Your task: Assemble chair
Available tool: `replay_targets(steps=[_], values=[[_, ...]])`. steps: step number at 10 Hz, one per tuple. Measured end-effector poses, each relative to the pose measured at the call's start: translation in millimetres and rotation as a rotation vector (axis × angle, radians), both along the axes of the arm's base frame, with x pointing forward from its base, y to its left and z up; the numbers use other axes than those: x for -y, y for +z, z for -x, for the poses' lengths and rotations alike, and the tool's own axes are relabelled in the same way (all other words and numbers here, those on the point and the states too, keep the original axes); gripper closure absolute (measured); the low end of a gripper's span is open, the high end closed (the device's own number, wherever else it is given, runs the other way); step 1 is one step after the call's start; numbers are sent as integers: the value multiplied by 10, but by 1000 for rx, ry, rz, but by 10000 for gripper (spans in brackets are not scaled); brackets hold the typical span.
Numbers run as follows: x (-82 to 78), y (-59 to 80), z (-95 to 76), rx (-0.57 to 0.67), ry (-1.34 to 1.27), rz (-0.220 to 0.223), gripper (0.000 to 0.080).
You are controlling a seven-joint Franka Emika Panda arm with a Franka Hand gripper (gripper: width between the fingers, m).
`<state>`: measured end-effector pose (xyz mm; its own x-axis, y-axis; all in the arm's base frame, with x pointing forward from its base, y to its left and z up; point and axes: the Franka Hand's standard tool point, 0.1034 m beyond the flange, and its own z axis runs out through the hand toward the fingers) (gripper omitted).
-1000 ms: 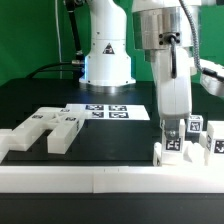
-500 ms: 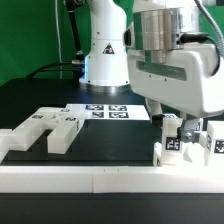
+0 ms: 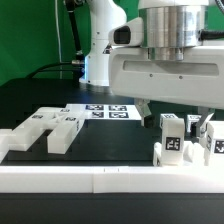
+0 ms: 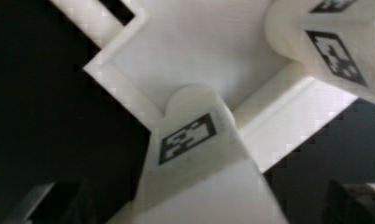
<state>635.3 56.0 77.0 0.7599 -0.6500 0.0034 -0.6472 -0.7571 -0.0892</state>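
Clearly, the chair post [image 3: 172, 130] stands vertically upright.

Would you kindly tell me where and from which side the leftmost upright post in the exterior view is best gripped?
Probably its top end, from straight above, across two flat sides: the post stands upright by the rail, its top free, while other posts crowd the exterior view's right.
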Motion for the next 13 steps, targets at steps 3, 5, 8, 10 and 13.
replay_targets(steps=[3, 5, 8, 10, 13], values=[[5, 2, -5, 14, 176, 16, 151], [1, 2, -4, 16, 258, 28, 151], [20, 6, -22, 61, 459, 77, 178], [40, -2, -22, 60, 483, 79, 352], [44, -9, -19, 59, 472, 78, 510]])
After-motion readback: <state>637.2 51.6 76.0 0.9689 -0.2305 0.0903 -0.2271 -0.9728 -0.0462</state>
